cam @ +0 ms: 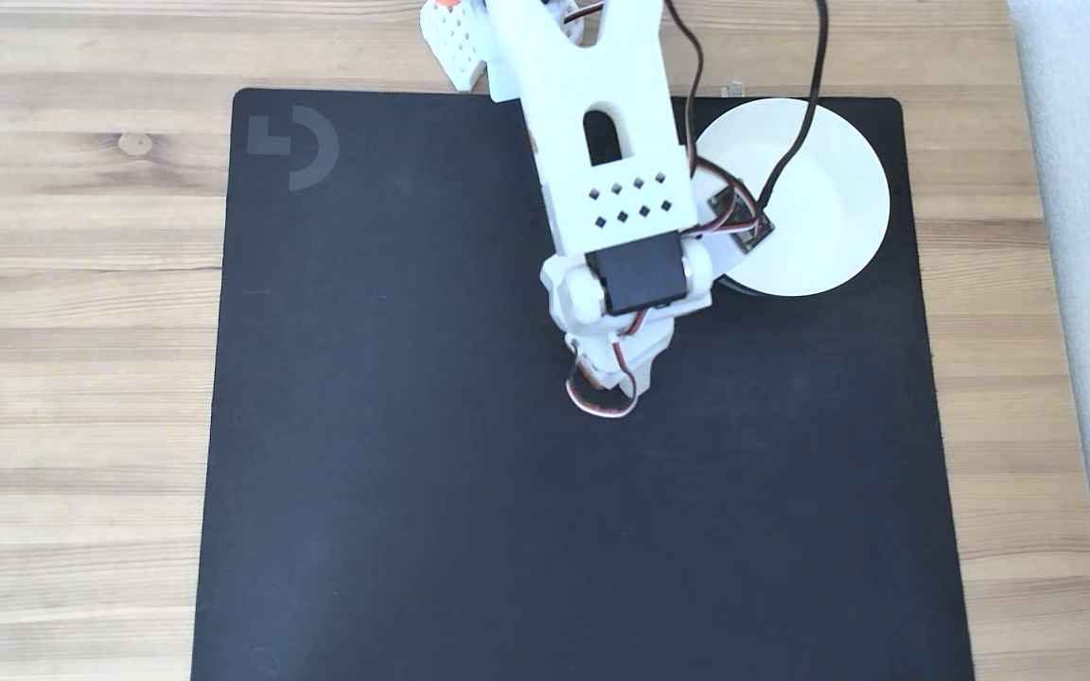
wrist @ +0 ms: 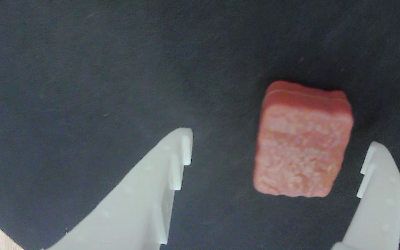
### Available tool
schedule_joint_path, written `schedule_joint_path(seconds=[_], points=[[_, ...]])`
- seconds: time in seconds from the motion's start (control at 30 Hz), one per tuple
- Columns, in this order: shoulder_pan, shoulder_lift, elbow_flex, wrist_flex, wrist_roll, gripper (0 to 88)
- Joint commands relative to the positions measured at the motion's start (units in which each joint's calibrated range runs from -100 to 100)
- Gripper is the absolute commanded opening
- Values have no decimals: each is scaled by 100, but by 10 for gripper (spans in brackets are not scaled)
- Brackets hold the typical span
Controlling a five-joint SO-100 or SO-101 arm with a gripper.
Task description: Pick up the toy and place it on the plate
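Wrist view, left to right: my left finger (wrist: 172, 163), a wide gap of bare mat (wrist: 82, 69), the toy (wrist: 302, 140), then my right finger (wrist: 377, 173). My gripper (wrist: 276, 163) is partly open, holding nothing. The toy lies flat on the mat between my fingers, well over toward the right one and apart from both.

Step in hand, as I judge it: the grasp. To do it well I should shift right until the toy sits centred, go lower so the pads meet its side faces, then close squarely. Closing from here, the right finger would likely strike first and shove the toy sideways. Its rough surface should grip well.

Fixed view: wood table (cam: 81, 284) at left, black mat across the middle, arm (cam: 602, 189) over it, plate (cam: 829, 208) on the mat's upper right, partly behind the arm.
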Motion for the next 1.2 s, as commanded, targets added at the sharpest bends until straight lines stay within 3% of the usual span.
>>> schedule_joint_path(seconds=[0.0,0.83,0.9,1.17], points=[[68,223,-190,-227,9,338],[127,673,-145,-667,-17,335],[102,673,-145,-667,-23,305],[110,673,-163,-675,-200,18]])
